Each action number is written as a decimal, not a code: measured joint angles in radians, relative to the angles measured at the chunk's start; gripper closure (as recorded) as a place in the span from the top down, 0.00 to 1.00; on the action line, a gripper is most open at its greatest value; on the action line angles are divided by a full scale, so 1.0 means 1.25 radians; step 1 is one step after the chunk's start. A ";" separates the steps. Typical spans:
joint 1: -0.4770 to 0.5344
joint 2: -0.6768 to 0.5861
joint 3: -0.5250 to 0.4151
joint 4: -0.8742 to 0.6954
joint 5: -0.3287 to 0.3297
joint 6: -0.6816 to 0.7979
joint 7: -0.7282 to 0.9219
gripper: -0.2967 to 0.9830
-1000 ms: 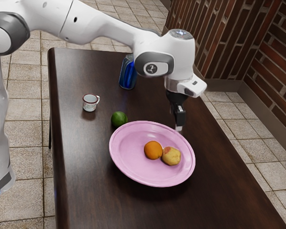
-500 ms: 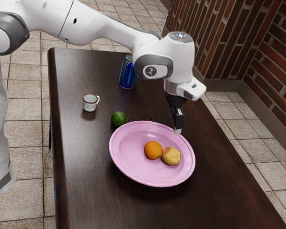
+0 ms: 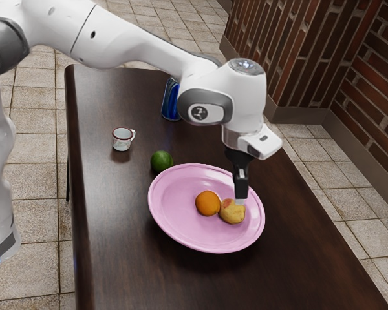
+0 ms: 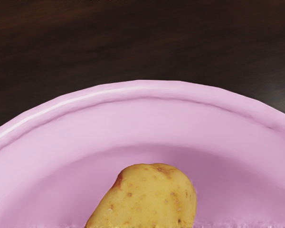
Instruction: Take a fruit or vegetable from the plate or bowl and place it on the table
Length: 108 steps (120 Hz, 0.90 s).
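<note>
the gripper [image 3: 240, 201] has dropped near the potato [image 3: 233, 212] on the pink plate [image 3: 174, 219], likely to grasp; how open, or holding, i can't tell.

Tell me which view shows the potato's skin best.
The wrist view: it shows the potato close up, brown specks and a reddish patch included, though the picture's edge cuts it off. The exterior view shows it farther away, on the pink plate beside the orange, the gripper overlapping its edge.

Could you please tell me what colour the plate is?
The plate is pink, with a slightly lilac tone; it shows best in the exterior view.
</note>
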 joint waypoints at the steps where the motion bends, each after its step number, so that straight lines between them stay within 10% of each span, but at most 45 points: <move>1: -0.001 -0.001 0.000 -0.001 0.000 0.000 0.000 0.77; 108: 0.031 -0.005 0.002 -0.055 -0.005 0.046 0.001 0.77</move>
